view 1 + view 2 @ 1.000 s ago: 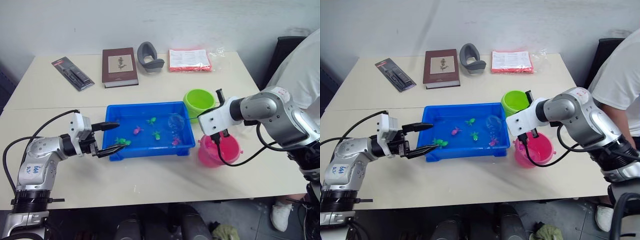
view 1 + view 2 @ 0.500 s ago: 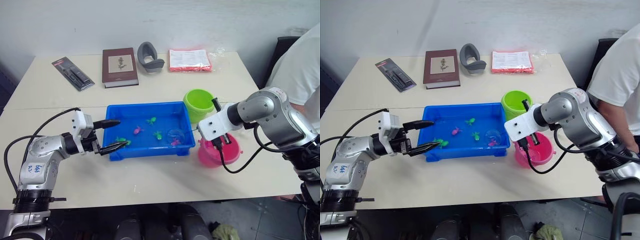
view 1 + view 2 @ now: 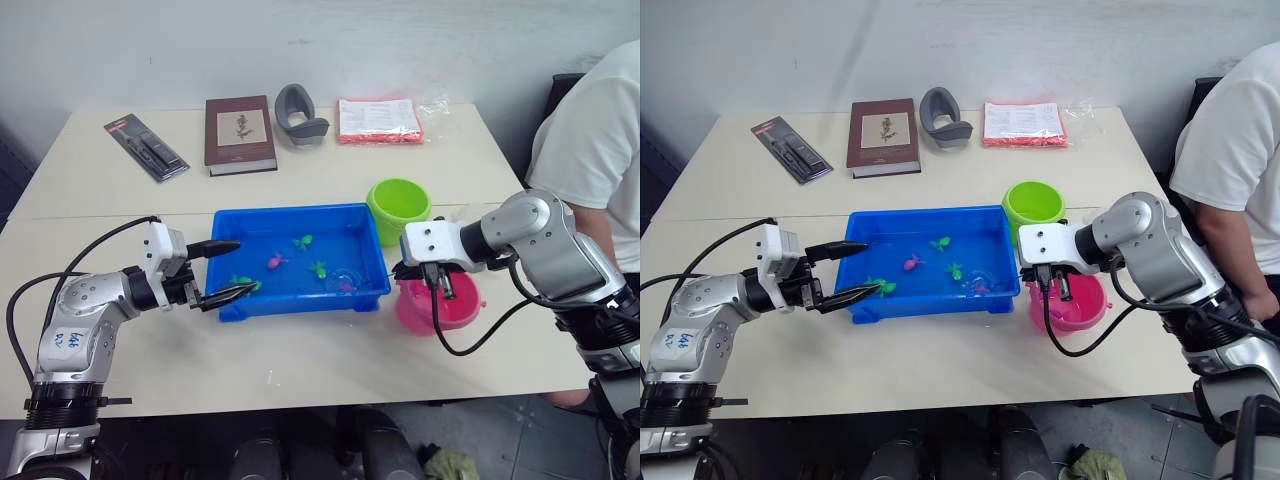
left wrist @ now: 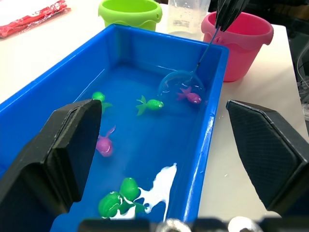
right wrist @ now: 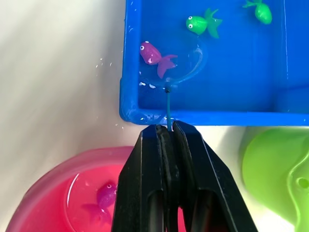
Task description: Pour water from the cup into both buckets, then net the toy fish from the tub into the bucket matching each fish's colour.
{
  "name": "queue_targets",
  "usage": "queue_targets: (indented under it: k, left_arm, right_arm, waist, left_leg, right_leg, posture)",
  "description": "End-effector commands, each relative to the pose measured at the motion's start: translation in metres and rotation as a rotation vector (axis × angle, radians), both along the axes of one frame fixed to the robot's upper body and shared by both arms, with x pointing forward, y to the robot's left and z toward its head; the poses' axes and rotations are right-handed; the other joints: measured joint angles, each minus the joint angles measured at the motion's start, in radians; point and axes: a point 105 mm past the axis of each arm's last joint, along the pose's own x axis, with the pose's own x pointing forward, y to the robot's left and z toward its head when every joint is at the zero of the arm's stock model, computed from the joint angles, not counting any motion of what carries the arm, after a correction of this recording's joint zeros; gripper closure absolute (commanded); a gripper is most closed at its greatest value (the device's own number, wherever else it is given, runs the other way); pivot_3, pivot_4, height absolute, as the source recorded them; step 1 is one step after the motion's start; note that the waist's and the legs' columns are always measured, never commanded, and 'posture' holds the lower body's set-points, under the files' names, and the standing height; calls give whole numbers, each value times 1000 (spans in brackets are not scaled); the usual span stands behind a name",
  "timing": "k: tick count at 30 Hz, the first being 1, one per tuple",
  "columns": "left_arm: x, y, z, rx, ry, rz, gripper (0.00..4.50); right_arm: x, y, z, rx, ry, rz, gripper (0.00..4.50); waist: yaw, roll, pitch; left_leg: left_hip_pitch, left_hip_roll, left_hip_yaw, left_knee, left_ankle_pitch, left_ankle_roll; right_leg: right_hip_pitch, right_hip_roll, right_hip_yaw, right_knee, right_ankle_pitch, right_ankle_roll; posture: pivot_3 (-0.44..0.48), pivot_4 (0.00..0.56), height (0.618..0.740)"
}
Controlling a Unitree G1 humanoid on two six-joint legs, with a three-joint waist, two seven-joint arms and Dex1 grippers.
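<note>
Right gripper [image 5: 168,129] pinches the net [image 5: 182,72] handle, hoop dipped in the tub [image 3: 230,222] ahead, around a pink fish [image 5: 153,54]. Pink bucket [image 5: 58,193] sits beneath it. Left gripper [image 3: 226,272] gapes, empty, over the tub's near-left rim.

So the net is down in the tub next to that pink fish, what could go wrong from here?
The pink fish lies at the hoop's edge, so the net could nudge it aside. The right gripper pinches the thin handle, so the net could twist when lifted. The lift must clear the tub wall to reach the pink bucket; a clip could spill the fish onto the table. The left gripper straddles the tub's other end and might shift it.
</note>
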Motion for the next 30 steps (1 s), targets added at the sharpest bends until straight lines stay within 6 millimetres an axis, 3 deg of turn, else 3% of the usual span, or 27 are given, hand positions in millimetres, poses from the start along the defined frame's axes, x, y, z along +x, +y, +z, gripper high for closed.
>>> queue_targets:
  k: [1,20,30]
  left_arm:
    - [-4,0,11,-2,-56,-4,55]
    - [-7,1,11,6,-58,9,55]
    - [-9,3,12,11,-64,8,55]
  right_arm:
    - [6,-7,11,74,32,-66,4500]
    - [13,-27,26,245,162,-241,4500]
    - [9,-39,46,416,214,-311,4500]
  waist:
    - [0,0,0]
    - [0,0,0]
    - [0,0,0]
  left_leg:
    - [0,0,0,0,0,0]
    - [0,0,0,0,0,0]
    - [0,0,0,0,0,0]
  right_leg:
    - [0,0,0,0,0,0]
    - [0,0,0,0,0,0]
    - [0,0,0,0,0,0]
  posture:
    - [0,150,740]
    - [0,150,740]
    - [0,150,740]
